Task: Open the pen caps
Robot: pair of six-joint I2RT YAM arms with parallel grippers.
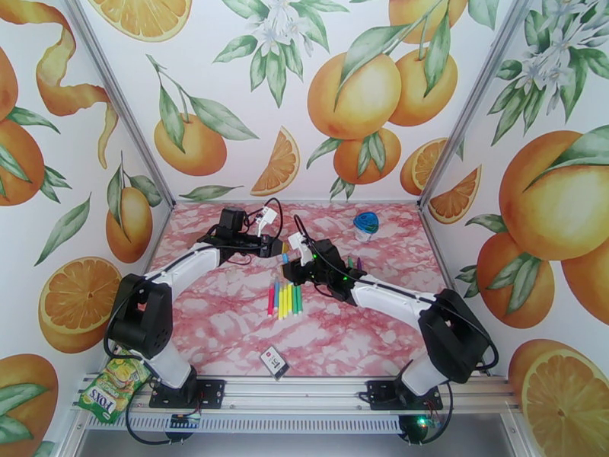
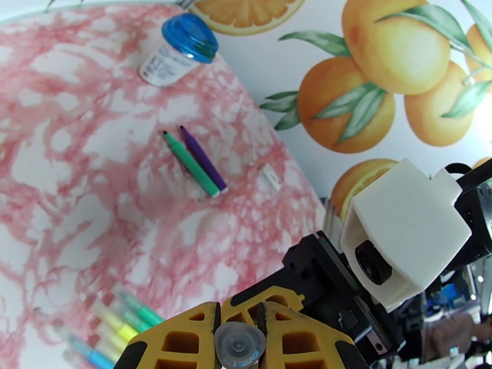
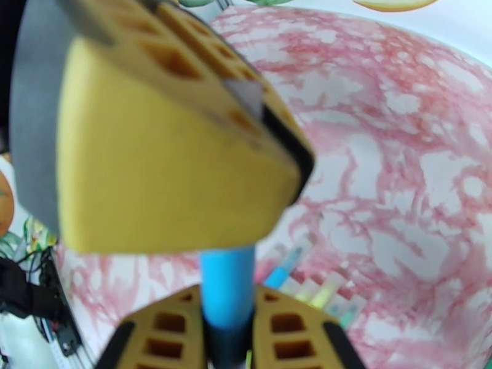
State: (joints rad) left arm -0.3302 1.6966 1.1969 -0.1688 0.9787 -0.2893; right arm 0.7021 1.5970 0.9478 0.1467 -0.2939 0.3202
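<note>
Top external: blue-lidded container (image 1: pixel 366 225) upright, upper right of surface (image 1: pixel 228 329); lid on, contents not discernible. Row of pens (image 1: pixel 285 300) flat at centre, pen caps (image 1: pixel 286 288) too small to judge.
Left wrist: left end effector (image 2: pixel 239 324) clamped on round end of blue pen (image 2: pixel 240 344). Green pen (image 2: pixel 189 162) and purple pen (image 2: pixel 203 158) side by side, upper centre.
Right wrist: right end effector (image 3: pixel 228 302) clamped on same pen's barrel.

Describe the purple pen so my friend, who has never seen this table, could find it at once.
Find the blue-lidded container near the back of the pink marble table. Just in front of it two pens lie side by side, away from the main row of pens. The purple pen is the darker one, beside a green pen.
</note>
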